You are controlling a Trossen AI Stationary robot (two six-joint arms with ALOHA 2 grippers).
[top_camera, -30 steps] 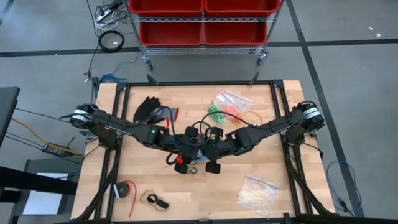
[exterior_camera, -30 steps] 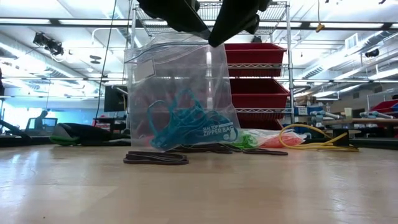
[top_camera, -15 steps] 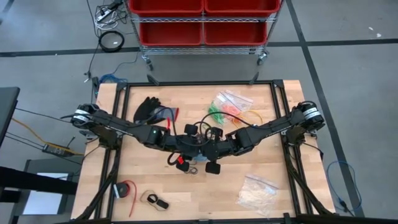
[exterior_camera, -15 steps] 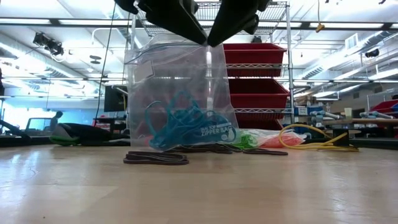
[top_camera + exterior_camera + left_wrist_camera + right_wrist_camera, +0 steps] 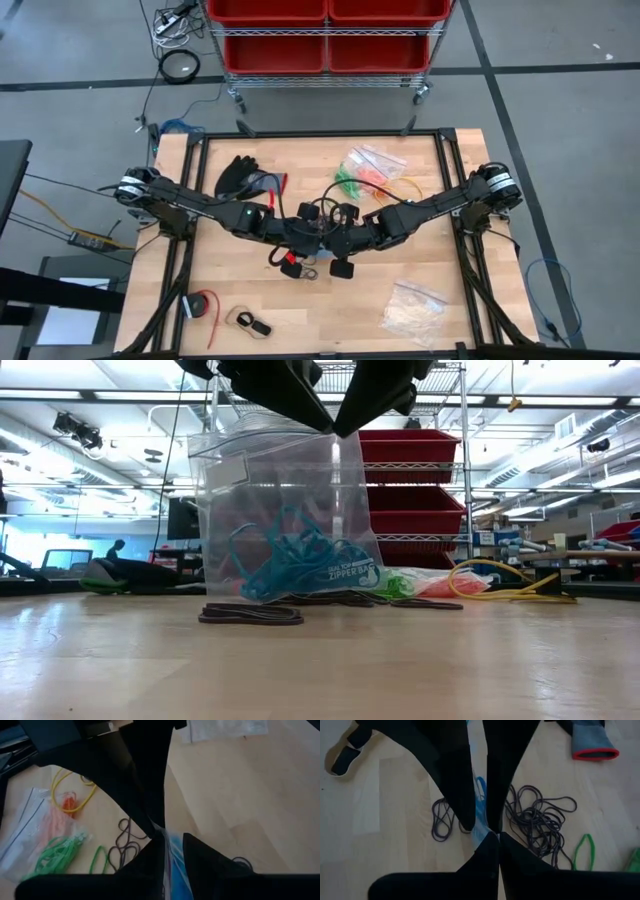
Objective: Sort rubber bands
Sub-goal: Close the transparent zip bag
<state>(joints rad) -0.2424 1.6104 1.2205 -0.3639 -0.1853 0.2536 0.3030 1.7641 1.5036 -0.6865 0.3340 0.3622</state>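
A clear zipper bag stands upright with its bottom on the table. Blue rubber bands lie inside it. My right gripper is shut on its top rim. My left gripper sits close beside it, narrowly open, with the same rim between its fingers. Both reach down from above. Black rubber bands lie loose on the wood under the bag, with a green band beside them. More green and orange bands lie in clear bags toward the far right. My left gripper has the bag's top rim between its fingers, which slant down from the table's left; I cannot tell whether they touch it. My right gripper pinches the bag's top rim between its two fingers, slanting down from the table's right. The bag hangs upright below them, its bottom edge on the table.
A black glove with a red-edged cuff lies at the far left and a yellow rubber band at the far right. A clear bag of whitish pieces lies near right, and a red roll and a small black item near left.
The top of the bag has spread a little wider toward the table's left, while its bottom has stayed on the table. Both hands have kept their places.
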